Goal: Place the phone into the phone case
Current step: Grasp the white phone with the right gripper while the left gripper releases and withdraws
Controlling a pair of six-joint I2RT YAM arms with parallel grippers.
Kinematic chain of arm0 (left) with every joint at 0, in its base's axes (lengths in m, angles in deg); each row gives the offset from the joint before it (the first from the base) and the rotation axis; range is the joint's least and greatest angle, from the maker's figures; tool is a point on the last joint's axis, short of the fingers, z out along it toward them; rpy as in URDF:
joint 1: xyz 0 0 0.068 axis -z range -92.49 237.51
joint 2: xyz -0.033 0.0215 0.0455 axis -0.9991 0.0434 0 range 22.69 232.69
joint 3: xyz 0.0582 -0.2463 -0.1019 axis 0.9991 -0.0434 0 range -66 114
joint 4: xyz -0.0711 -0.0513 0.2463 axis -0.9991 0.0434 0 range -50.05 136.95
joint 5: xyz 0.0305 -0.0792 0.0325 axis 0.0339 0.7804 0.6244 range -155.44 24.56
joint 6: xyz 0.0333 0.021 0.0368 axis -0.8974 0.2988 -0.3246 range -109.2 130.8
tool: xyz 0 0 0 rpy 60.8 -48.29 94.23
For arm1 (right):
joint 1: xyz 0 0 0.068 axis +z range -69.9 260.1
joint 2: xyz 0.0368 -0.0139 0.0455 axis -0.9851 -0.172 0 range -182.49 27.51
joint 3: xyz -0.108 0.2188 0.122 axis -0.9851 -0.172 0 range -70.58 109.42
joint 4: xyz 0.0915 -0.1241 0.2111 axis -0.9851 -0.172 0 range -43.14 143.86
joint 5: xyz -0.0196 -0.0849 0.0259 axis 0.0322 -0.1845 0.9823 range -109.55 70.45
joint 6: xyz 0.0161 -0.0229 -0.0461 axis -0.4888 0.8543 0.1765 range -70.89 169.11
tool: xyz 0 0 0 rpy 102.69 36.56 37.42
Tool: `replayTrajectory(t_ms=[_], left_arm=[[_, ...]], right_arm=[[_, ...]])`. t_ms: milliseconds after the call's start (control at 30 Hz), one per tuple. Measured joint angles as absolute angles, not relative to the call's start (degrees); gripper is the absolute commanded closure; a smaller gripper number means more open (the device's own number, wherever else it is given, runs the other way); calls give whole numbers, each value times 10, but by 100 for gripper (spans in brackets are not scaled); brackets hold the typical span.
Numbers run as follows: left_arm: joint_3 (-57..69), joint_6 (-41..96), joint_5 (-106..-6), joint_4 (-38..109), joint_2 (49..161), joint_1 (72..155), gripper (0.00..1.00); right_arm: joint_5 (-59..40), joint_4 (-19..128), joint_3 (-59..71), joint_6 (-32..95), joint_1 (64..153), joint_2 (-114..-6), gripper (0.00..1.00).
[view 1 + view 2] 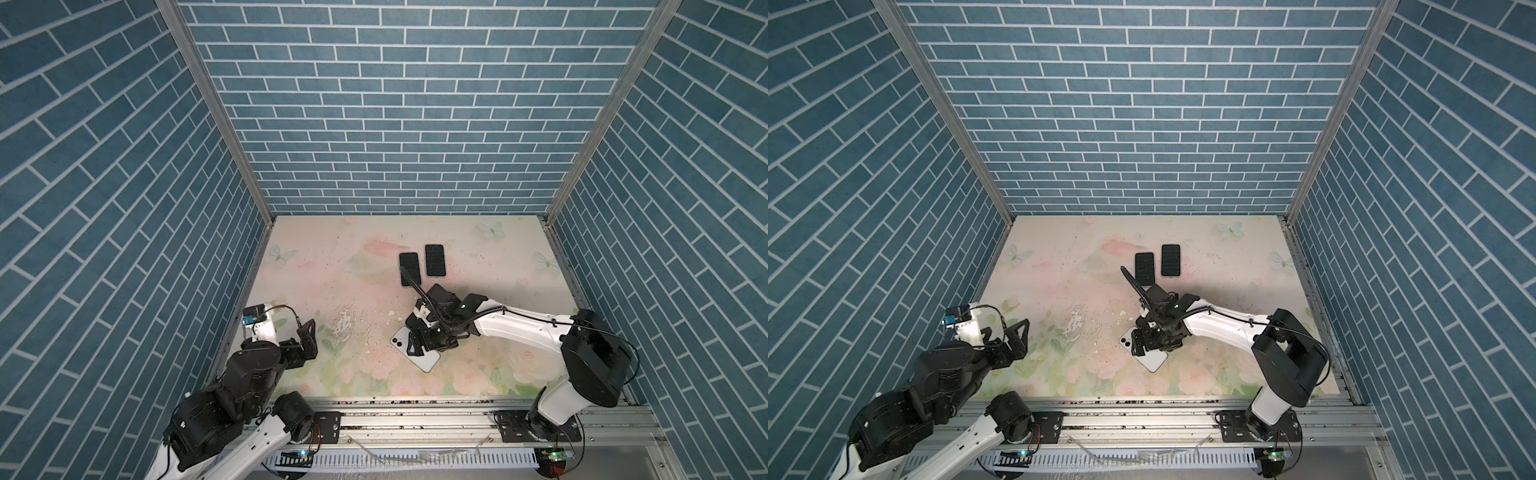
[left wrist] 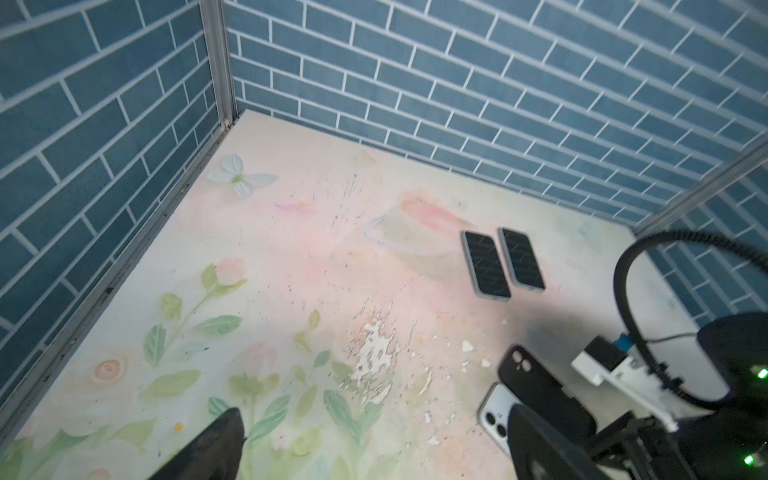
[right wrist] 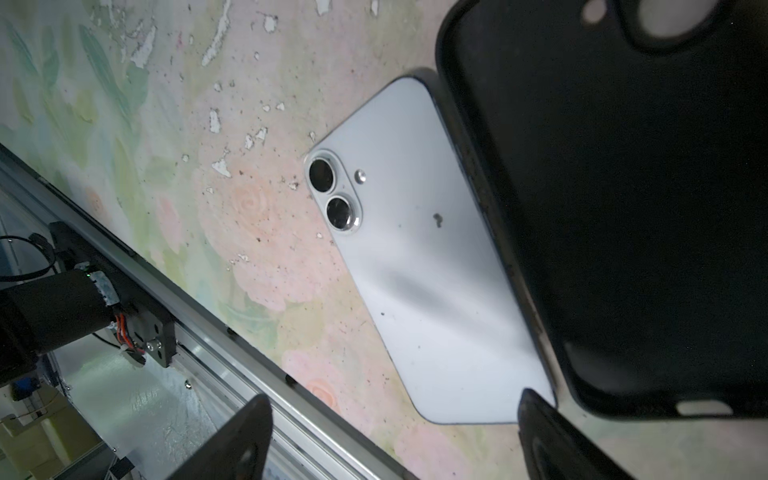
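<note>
- Blue brick-print walls point(image 1: 374, 104) box in a floral desk point(image 1: 316, 266) on three sides.
- Nearest the camera, a metal rail point(image 1: 415, 409) runs along the desk's front edge and carries both arm bases.
- Over the desk's near left part hangs the left tool point(image 1: 311, 341), jaws spread wide with nothing between them.
- Near the front middle of the desk lies the phone point(image 3: 415, 270), white, flat, back up with twin lenses showing.
- Just above it hovers the right tool point(image 3: 395, 401), pointing down, jaws wide apart and gripping nothing; in the right wrist view one finger point(image 3: 552, 440) stands by the phone's lens-free end, close to the case's rim.
- Along the phone's far side lies the case point(image 3: 623, 208), black, its camera cut-out at the same end as the phone's lenses; its long rim runs against the phone's long edge, though I cannot tell whether it overlaps. The phone is outside the case.
- Left of the phone in both top views, a worn patch point(image 1: 345, 322) of peeled print shows white flakes.
- Farther back, a dark phone point(image 1: 409, 269) and a second dark phone point(image 1: 435, 260) lie side by side, screens up, close but apart, mirroring the brick pattern.
- Near the far right corner sits a printed butterfly point(image 1: 490, 229).
</note>
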State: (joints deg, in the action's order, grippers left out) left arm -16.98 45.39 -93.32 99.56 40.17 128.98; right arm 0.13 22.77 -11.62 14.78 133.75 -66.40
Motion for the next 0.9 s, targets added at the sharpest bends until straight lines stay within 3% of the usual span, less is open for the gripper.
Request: replayTrajectory(t_ms=[300,900], left_arm=[[-172,431,-923,999,410,1276,0],[-179,424,-897,996,406,1226,0]], right_arm=[[-26,213,-62,174,1344,-736,9],[-99,180,-34,201,1359,-767,10]])
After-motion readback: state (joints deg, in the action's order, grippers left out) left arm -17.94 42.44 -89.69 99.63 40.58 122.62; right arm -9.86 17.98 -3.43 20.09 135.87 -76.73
